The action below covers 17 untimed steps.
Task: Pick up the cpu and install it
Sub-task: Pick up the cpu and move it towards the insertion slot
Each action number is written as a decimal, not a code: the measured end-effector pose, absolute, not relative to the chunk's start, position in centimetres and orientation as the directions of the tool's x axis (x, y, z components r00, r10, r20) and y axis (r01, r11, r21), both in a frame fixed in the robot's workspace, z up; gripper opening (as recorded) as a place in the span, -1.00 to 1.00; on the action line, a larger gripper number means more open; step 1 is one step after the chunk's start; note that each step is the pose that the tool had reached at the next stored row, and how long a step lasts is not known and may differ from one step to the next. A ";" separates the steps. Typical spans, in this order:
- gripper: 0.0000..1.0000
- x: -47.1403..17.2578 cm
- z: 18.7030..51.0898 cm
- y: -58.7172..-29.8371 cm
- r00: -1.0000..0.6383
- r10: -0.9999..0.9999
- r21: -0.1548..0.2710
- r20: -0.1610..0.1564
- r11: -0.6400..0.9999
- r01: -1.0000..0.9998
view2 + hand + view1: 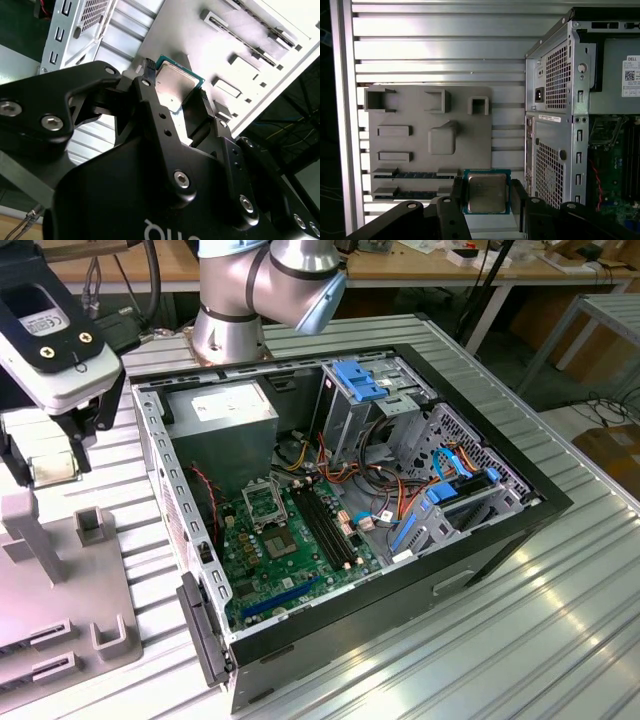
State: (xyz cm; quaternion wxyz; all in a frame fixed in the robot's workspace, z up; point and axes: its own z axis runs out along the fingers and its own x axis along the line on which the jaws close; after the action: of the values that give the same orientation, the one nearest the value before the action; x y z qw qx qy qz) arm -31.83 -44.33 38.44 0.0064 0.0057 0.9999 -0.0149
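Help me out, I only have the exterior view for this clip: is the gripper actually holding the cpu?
Observer: Yes. In both wrist views the gripper is closed on the cpu, clamping it across two opposite edges.
Operator: Which face points toward the wrist?
Observer: The silver metal top. In the second wrist view a thin green border shows around it.
Operator: Is it over the case?
Observer: No. In the first wrist view it is over the edge of the grey holder tray, outside the computer case.
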 end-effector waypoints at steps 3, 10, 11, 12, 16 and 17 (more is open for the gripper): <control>-0.05 -31.6 38.4 -44.3 -1.000 0.011 -0.030 -0.013 0.999 0.012; -0.05 -31.3 38.4 -44.3 -1.000 0.011 -0.030 -0.013 0.999 0.012; -0.05 -31.2 38.4 -44.3 -1.000 0.011 -0.030 -0.013 0.999 0.012; -0.05 -31.2 38.4 -44.3 -1.000 0.011 -0.030 -0.013 0.999 0.012; -0.05 -30.9 38.4 -44.3 -1.000 0.011 -0.030 -0.013 0.999 0.012; -0.05 -30.7 38.4 -44.3 -1.000 0.011 -0.030 -0.013 0.999 0.012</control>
State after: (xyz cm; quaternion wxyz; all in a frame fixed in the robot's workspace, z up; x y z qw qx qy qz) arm -30.75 -44.33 38.44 0.0064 0.0058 0.9999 -0.0149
